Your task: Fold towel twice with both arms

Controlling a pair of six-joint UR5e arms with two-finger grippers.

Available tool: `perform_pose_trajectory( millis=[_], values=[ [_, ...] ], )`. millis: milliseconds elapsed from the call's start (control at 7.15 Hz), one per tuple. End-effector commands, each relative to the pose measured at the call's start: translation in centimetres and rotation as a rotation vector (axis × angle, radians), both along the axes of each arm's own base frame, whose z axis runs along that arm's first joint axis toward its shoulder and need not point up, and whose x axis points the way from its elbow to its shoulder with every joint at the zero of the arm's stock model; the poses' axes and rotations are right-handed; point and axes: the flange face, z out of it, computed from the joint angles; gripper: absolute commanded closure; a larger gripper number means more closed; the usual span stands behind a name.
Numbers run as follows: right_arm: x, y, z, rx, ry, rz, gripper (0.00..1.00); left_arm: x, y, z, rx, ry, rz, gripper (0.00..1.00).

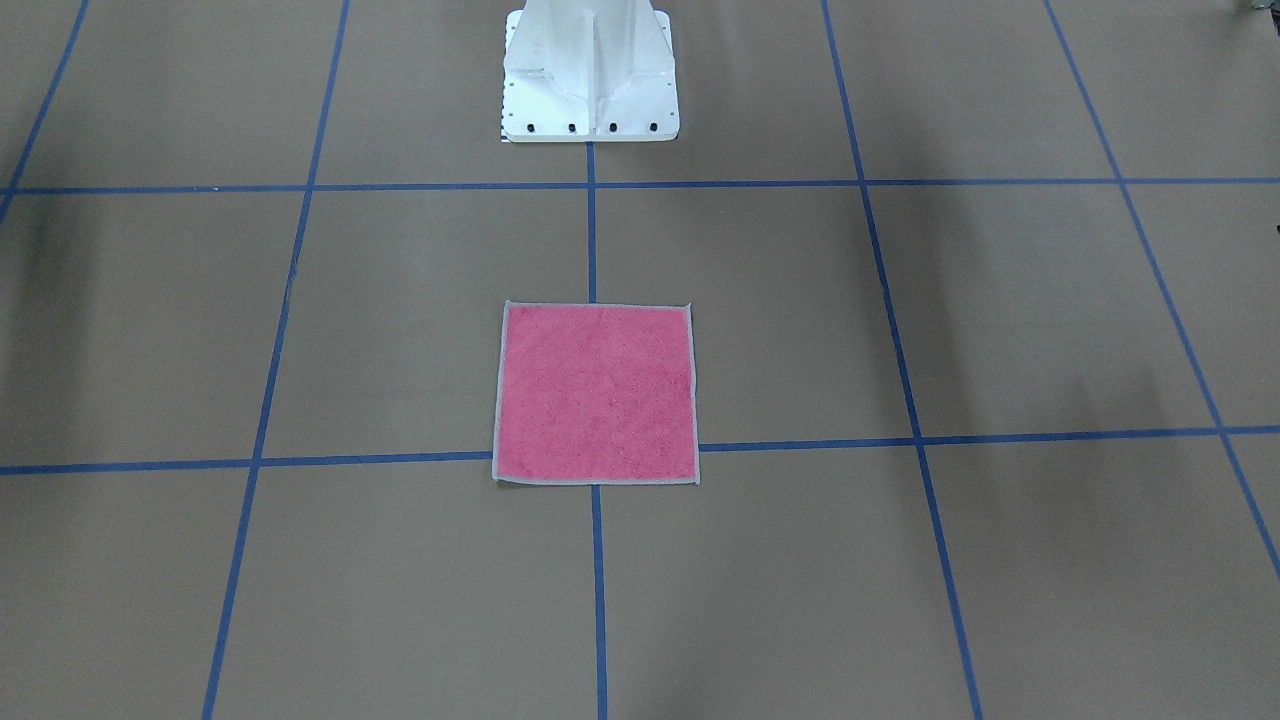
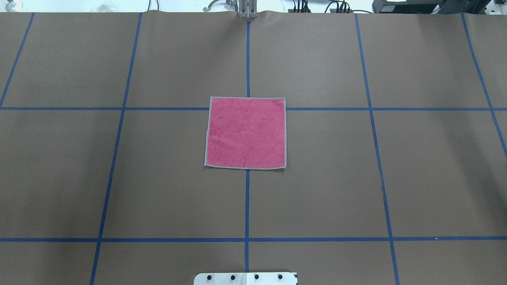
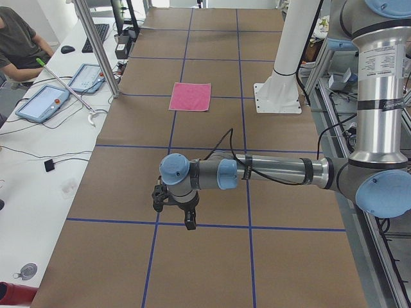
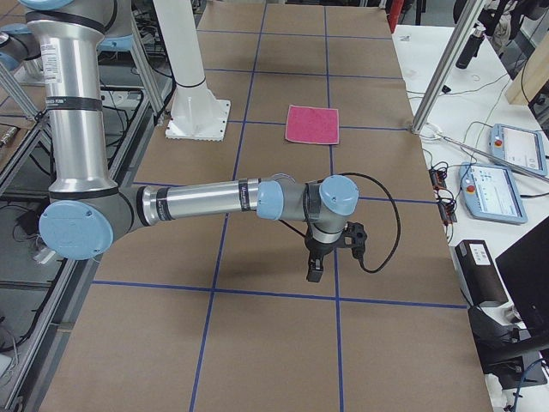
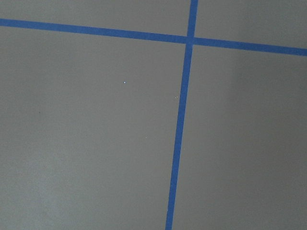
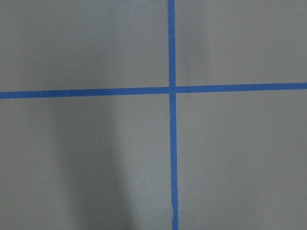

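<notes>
The towel [image 1: 595, 393] lies flat and unfolded at the middle of the brown table, pink face up, with a pale grey border; it also shows as the towel [image 2: 245, 132], the towel [image 3: 191, 96] and the towel [image 4: 312, 124]. The left gripper [image 3: 189, 223] hangs over the table near that view's camera, far from the towel. The right gripper [image 4: 315, 271] hangs likewise at the opposite end. Both grippers show only in the side views, so I cannot tell whether they are open or shut. Both wrist views hold only bare table and blue tape.
A white pedestal base [image 1: 590, 75] stands behind the towel. Blue tape lines [image 2: 247, 206] grid the brown table. A side bench holds tablets [image 3: 42, 102] and cables, and a seated person [image 3: 16, 38] is beside it. The same tablets show on that bench in the right view.
</notes>
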Motion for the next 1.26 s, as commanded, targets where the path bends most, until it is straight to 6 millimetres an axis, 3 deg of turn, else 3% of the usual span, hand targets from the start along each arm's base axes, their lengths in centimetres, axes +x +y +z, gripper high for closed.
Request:
perform_pose_trajectory(
  millis=[0, 419, 839, 979, 1119],
  values=[
    [0.1, 0.9, 0.9, -0.006, 0.0, -0.001, 0.0, 0.0, -0.2, -1.6, 0.038, 0.0, 0.004, 0.0],
    [-0.1, 0.8, 0.8, -0.007, -0.001, 0.002, 0.0, 0.0, 0.7, -1.1, 0.029, 0.0, 0.004, 0.0],
    [-0.5, 0.7, 0.4, 0.008, -0.009, -0.005, 0.0, 0.3, 0.0, -1.9, 0.045, 0.004, 0.006, 0.0],
    [-1.3, 0.6, -0.6, 0.026, -0.03, -0.018, 0.0, 0.3, 0.0, -1.9, 0.042, 0.003, 0.004, 0.0],
    [-3.4, 0.5, -1.2, 0.033, -0.044, -0.056, 0.0, 0.3, -0.1, -2.0, 0.046, 0.004, 0.005, 0.0]
  ],
)
